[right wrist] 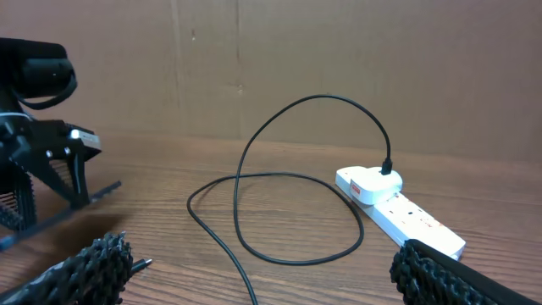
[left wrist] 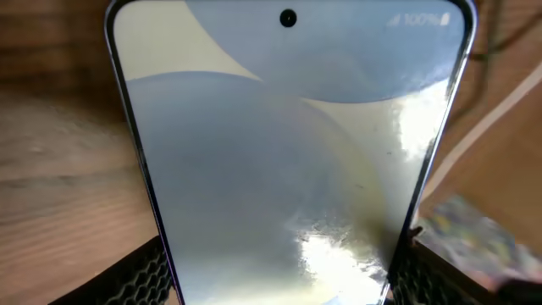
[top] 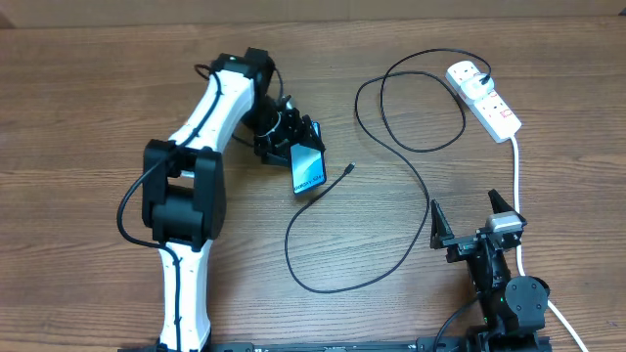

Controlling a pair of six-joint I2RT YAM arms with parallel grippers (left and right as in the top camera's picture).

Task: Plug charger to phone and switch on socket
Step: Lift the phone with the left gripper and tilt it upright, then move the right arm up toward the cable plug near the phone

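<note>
The wooden table [top: 78, 117] filled the overhead view, with a plain brown board wall [right wrist: 339, 51] along its 12 o'clock edge. The left arm [top: 191, 186] ran from the 7 o'clock edge up toward 11 o'clock, then bent in to the centre. There the left gripper [top: 293, 142] was clamped on the phone [top: 308, 166], its mesh pads pressed against both long edges in the left wrist view. Whether the phone touched the wood could not be determined. The right gripper [top: 470, 217] stood at 5 o'clock, its fingers spread wide and holding nothing. The socket [top: 484, 96] lay at 2 o'clock, and its white lead [top: 515, 176] ran down past the right gripper toward the 5 o'clock edge. The charger [right wrist: 327, 97] was plugged into the socket's far end and looped across the table. Its connector tip [top: 350, 168] lay just at 3 o'clock of the phone, apart from it. Bare wood was noted at 9 o'clock and at 3 o'clock.
</note>
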